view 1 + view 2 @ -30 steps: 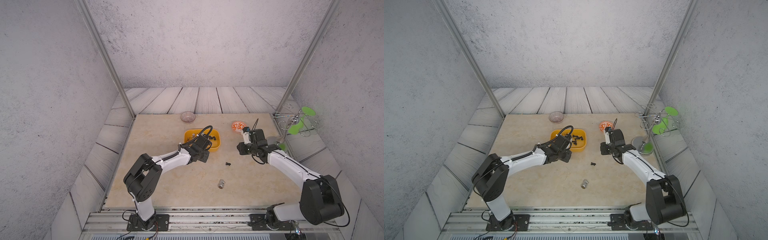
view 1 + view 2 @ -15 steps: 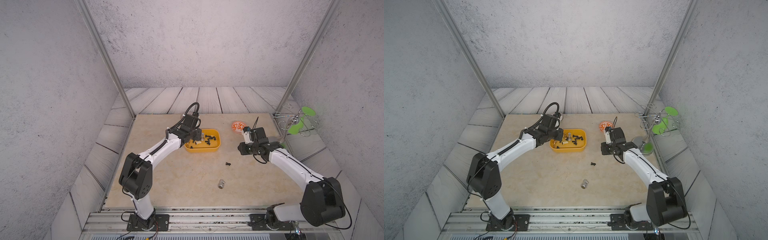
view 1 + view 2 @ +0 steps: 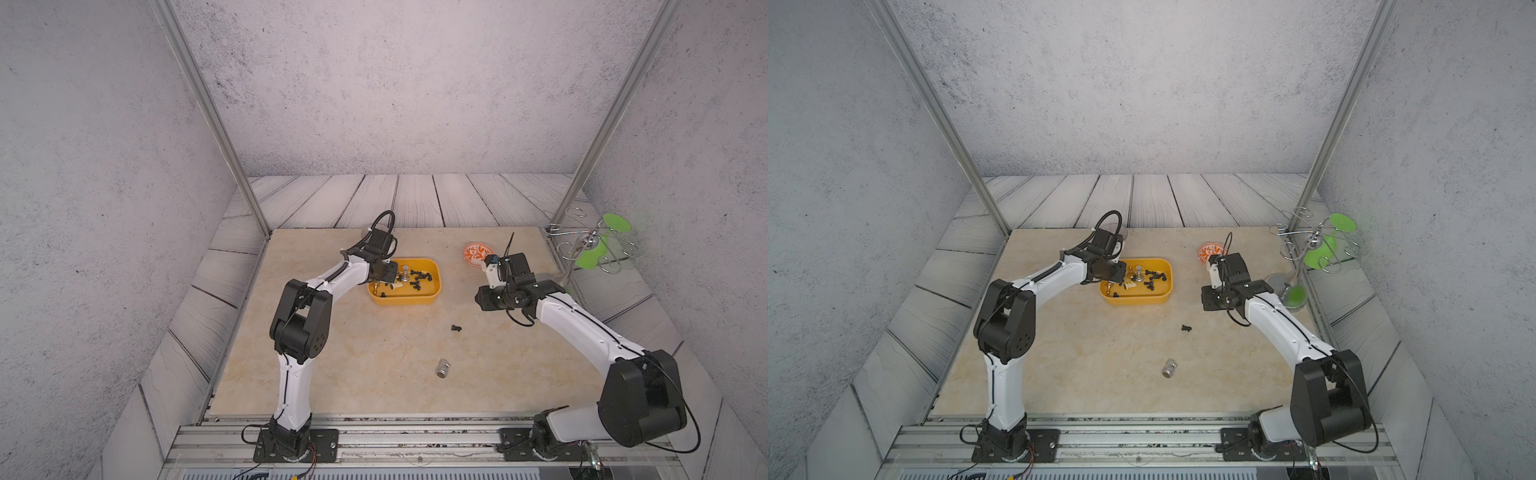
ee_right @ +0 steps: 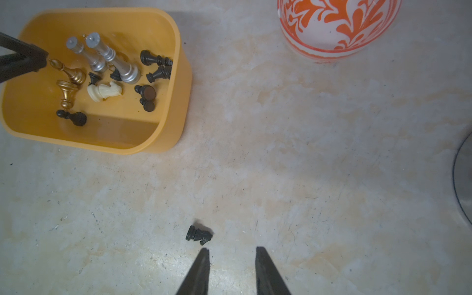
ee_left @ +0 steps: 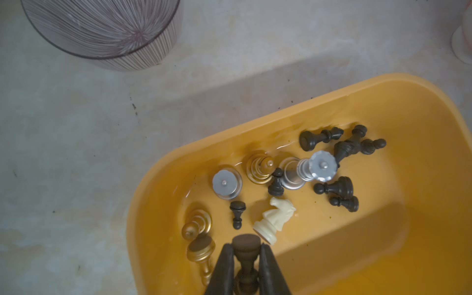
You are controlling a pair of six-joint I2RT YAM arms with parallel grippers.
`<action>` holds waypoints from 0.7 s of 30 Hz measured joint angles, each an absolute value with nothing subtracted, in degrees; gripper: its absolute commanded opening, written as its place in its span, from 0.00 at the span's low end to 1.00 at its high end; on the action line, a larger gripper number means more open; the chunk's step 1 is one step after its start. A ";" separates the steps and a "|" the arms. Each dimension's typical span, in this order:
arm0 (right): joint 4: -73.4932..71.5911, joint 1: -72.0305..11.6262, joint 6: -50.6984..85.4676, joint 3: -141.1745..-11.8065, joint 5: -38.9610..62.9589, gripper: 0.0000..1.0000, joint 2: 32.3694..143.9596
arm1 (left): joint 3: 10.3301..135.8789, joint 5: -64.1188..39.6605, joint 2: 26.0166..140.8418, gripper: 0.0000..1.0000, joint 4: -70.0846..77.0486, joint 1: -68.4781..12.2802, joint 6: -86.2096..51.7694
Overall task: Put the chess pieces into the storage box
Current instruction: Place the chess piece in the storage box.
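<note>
Yellow-orange storage box sits on the worktop a little left of centre, toward the far side, long side running left to right. Over its left end hangs the left claw, jaws clamped on a dark piece, gripped by the stem with its round base facing the wrist camera; whether it touches the box floor, cannot tell. In the box, loose chess pieces: two silver ones upright or leaning by the far wall, gold ones beside them and at the left end, one cream knight on its side near the middle, small black pawns scattered toward the right. To the right of the box and well apart from it, the right claw hovers over bare worktop, jaws parted, nothing between them. A black piece lies on its side just off the claw tips, untouched; both top views put it nearer than the box and to its right. A silver piece lies tipped over closer to the near edge, alone. Orange-and-white bowl stands to the far right of the box; ribbed glass bowl near the box's far left corner. Wire stand with green discs off the worktop's far right corner
</note>
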State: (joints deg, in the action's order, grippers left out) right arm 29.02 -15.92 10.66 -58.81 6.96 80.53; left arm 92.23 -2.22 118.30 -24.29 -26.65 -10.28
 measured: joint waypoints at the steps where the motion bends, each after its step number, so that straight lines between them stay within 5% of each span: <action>1: 29.08 -15.92 10.66 -58.85 6.96 0.32 80.53 | 92.27 -2.22 118.52 0.10 -24.27 -26.41 -10.28; 21: 31.51 -15.92 10.46 -60.71 8.01 0.35 80.99 | 95.11 -1.32 120.70 0.31 -23.86 -24.49 -9.26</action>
